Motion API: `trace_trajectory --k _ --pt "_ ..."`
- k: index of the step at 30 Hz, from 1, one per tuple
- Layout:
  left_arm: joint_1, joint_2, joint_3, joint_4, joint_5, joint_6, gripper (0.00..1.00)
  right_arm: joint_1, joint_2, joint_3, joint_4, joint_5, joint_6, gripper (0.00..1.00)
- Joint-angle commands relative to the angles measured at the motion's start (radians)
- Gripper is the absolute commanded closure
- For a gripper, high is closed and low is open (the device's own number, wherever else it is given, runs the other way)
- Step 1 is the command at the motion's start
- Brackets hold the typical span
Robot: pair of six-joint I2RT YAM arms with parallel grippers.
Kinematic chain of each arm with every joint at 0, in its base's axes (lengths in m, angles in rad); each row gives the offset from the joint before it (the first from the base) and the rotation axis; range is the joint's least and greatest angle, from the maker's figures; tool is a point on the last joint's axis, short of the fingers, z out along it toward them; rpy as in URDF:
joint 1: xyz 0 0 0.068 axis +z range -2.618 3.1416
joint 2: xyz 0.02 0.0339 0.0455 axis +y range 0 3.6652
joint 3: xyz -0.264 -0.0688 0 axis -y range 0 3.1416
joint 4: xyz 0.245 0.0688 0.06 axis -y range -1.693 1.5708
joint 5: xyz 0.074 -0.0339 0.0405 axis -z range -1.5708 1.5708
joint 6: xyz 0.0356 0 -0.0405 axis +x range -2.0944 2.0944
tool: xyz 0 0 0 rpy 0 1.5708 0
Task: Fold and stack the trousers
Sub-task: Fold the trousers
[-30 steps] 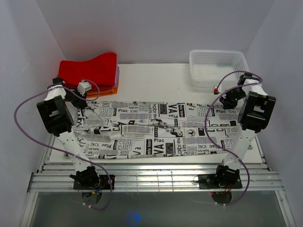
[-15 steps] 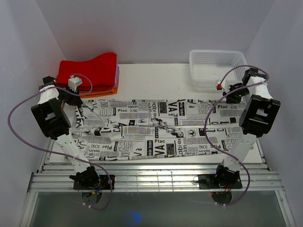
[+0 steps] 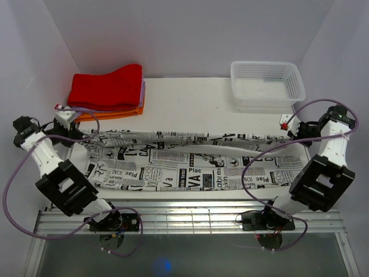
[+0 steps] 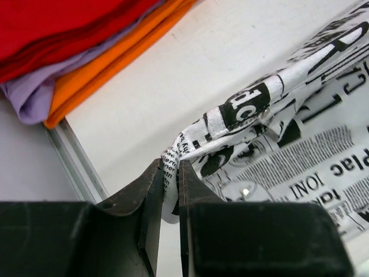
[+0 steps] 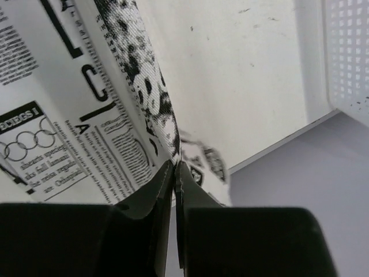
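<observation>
The trousers, white with black newsprint, lie lengthwise across the white table. Their far edge is lifted into a taut band between both grippers and doubled toward the near side. My left gripper is shut on the left end of that edge. In the left wrist view a bunched fold runs into the gripper. My right gripper is shut on the right end. The right wrist view shows the gripper pinching a thin edge of the fabric.
A stack of folded red, purple and orange cloths sits at the back left, close to the left gripper; the left wrist view shows the stack. A white mesh basket stands at the back right. A metal rail runs along the near edge.
The right gripper has shut on the trousers' right end. Both arms have swung outward and toward the near side, lifting the far edge and stretching it taut over the rest.
</observation>
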Motion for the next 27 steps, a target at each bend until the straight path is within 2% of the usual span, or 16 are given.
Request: trace_trajectory --k 1,2,3,6,7,11,15,16,17,18,19,21,22,23,25,27 --pt "0.147 -0.188 -0.146 -0.205 0.051 0.333 1.00 -0.145 -0.171 -0.139 -0.048 0.024 -0.219 0.92" --pt "0.178 -0.213 -0.183 -0.254 0.023 0.491 1.00 -0.176 -0.198 -0.175 -0.062 0.032 -0.306 0.92" --pt "0.239 -0.233 -0.220 -0.331 -0.003 0.563 1.00 -0.230 -0.222 -0.213 -0.074 0.038 -0.343 0.92" --pt "0.360 -0.256 -0.372 -0.394 -0.128 0.766 1.00 -0.317 -0.282 -0.362 -0.088 0.090 -0.492 0.92" --pt "0.378 -0.232 -0.442 -0.393 -0.206 0.792 1.00 -0.364 -0.289 -0.431 -0.084 0.117 -0.526 0.92" --pt "0.405 -0.122 -0.541 -0.249 -0.331 0.737 1.00 -0.398 -0.299 -0.595 0.010 0.168 -0.568 0.92" --pt "0.416 -0.037 -0.515 -0.201 -0.348 0.689 1.00 -0.398 -0.316 -0.696 0.064 0.219 -0.587 0.92" --pt "0.416 -0.032 -0.506 -0.206 -0.348 0.680 0.94 -0.398 -0.325 -0.706 0.065 0.230 -0.592 0.92" --pt "0.415 -0.034 -0.495 -0.212 -0.347 0.678 0.85 -0.398 -0.331 -0.710 0.070 0.236 -0.588 0.86" --pt "0.418 -0.036 -0.471 -0.238 -0.344 0.681 0.78 -0.398 -0.339 -0.701 0.067 0.234 -0.578 0.71" --pt "0.422 -0.052 -0.457 -0.256 -0.331 0.695 0.63 -0.400 -0.353 -0.691 0.064 0.230 -0.554 0.60" --pt "0.443 -0.075 -0.397 -0.334 -0.307 0.726 0.46 -0.409 -0.358 -0.651 0.052 0.189 -0.526 0.39" --pt "0.450 -0.101 -0.372 -0.362 -0.269 0.740 0.10 -0.415 -0.350 -0.585 0.033 0.152 -0.522 0.35" --pt "0.456 -0.115 -0.345 -0.385 -0.249 0.750 0.05 -0.418 -0.342 -0.545 0.007 0.133 -0.509 0.34" --pt "0.459 -0.131 -0.246 -0.445 -0.204 0.728 0.04 -0.418 -0.304 -0.461 -0.066 0.092 -0.476 0.23" --pt "0.459 -0.128 -0.172 -0.474 -0.140 0.671 0.03 -0.420 -0.270 -0.340 -0.128 0.058 -0.462 0.18"
